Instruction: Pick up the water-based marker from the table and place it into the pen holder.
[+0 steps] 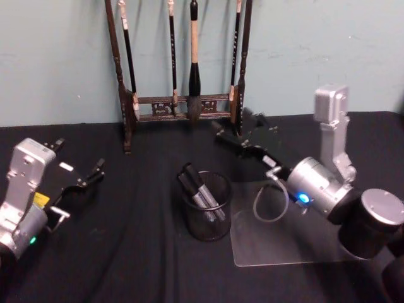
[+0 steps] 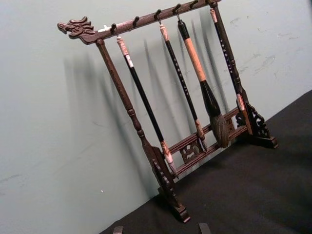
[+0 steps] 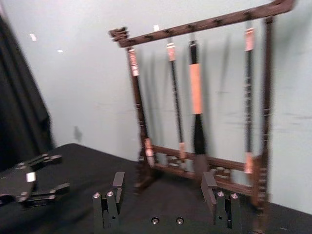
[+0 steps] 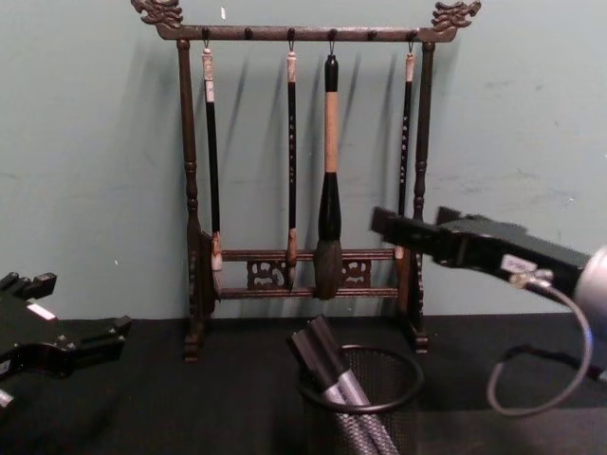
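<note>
The markers [image 1: 203,191] stand inside the pen holder [image 1: 206,208], leaning with their long axis toward the back-left, caps above the rim. I count at least 2 of them, perhaps 3; the exact number is hard to tell. No marker lies loose on the bench [image 1: 126,252].

The right tool [image 1: 235,141] hangs above and behind the holder, on its right, released and with nothing between its 2 fingers. It is the nearer one. The left tool [image 1: 85,170] rests well apart on the left, also released and empty.

There is 1 holder, 1 brush rack [image 1: 183,69] with 4 hanging brushes, and 1 clear sheet [image 1: 278,246] beside the holder. I judge the placing is done.
</note>
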`<move>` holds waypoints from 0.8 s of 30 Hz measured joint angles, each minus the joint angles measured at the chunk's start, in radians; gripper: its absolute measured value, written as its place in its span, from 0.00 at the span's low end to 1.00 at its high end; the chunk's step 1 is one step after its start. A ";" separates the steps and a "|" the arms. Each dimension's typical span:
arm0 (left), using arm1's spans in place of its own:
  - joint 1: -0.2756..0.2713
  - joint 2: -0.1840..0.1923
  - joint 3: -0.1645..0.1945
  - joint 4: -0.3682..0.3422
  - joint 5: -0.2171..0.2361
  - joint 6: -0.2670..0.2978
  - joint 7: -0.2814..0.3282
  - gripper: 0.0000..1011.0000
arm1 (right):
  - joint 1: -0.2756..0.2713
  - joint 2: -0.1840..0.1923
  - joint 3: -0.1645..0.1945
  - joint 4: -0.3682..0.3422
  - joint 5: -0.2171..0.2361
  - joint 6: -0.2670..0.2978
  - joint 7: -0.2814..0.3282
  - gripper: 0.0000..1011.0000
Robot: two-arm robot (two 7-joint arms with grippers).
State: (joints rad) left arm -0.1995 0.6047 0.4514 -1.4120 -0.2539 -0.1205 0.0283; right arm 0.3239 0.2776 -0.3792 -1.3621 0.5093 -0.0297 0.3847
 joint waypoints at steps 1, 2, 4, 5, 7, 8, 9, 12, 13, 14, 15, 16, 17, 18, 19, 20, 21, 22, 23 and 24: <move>0.000 0.000 0.000 0.000 0.000 0.000 0.000 0.99 | -0.002 0.003 0.005 -0.003 -0.003 0.000 -0.006 0.99; 0.000 0.000 0.000 0.000 0.000 0.000 0.000 0.99 | -0.007 0.011 0.018 -0.009 -0.008 0.001 -0.016 0.99; 0.000 0.000 0.000 0.000 0.000 0.000 0.000 0.99 | -0.012 0.019 0.031 -0.014 -0.012 0.001 -0.026 0.99; 0.000 0.000 0.000 0.000 0.000 0.000 0.000 0.99 | -0.017 0.026 0.041 -0.017 -0.017 0.002 -0.034 0.99; 0.000 0.000 0.000 0.000 0.000 0.000 0.000 0.99 | -0.024 0.033 0.051 -0.020 -0.022 0.002 -0.041 0.99; 0.000 0.000 0.000 0.000 0.000 0.000 0.000 0.99 | -0.027 0.036 0.056 -0.020 -0.025 0.003 -0.045 0.99; 0.000 0.000 0.000 0.000 0.000 0.000 0.000 0.99 | -0.030 0.039 0.061 -0.021 -0.028 0.003 -0.048 0.99; 0.000 0.000 0.000 0.000 0.000 0.000 0.000 0.99 | -0.047 0.049 0.081 -0.021 -0.042 0.009 -0.062 0.99; 0.000 0.000 0.000 0.000 0.000 0.000 0.000 0.99 | -0.051 0.051 0.084 -0.020 -0.045 0.010 -0.065 0.99; 0.000 0.000 0.000 0.000 0.000 0.000 0.000 0.99 | -0.051 0.051 0.084 -0.020 -0.045 0.010 -0.065 0.99; 0.000 0.000 0.000 0.000 0.000 0.000 0.000 0.99 | -0.058 0.053 0.090 -0.018 -0.052 0.010 -0.069 0.99; 0.000 0.000 0.000 0.000 0.000 0.000 0.000 0.99 | -0.061 0.054 0.091 -0.018 -0.056 0.010 -0.070 0.99; 0.000 0.000 0.000 0.000 0.000 0.000 0.000 0.99 | -0.068 0.055 0.095 -0.015 -0.064 0.010 -0.073 0.99; 0.000 0.000 0.000 0.000 0.000 0.000 0.000 0.99 | -0.071 0.056 0.097 -0.013 -0.068 0.010 -0.075 0.99; 0.000 0.000 0.000 0.000 0.000 0.000 0.000 0.99 | -0.081 0.058 0.100 -0.009 -0.083 0.009 -0.079 0.99; 0.000 0.000 0.000 0.000 0.000 0.000 0.000 0.99 | -0.083 0.059 0.101 -0.007 -0.087 0.009 -0.080 0.99; 0.000 0.000 0.000 0.000 0.000 0.000 0.000 0.99 | -0.089 0.059 0.103 -0.004 -0.095 0.010 -0.083 0.99; 0.000 0.000 0.000 0.000 0.000 0.000 0.000 0.99 | -0.094 0.058 0.105 0.000 -0.102 0.012 -0.087 0.99; 0.000 0.000 0.000 0.000 0.000 0.000 0.000 0.99 | -0.097 0.058 0.106 0.002 -0.105 0.015 -0.088 0.99; 0.000 0.000 0.000 0.000 0.000 0.000 0.000 0.99 | -0.099 0.057 0.107 0.004 -0.108 0.017 -0.089 0.99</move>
State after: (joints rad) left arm -0.1995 0.6047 0.4514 -1.4120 -0.2539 -0.1205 0.0283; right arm 0.2249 0.3350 -0.2720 -1.3583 0.4013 -0.0125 0.2957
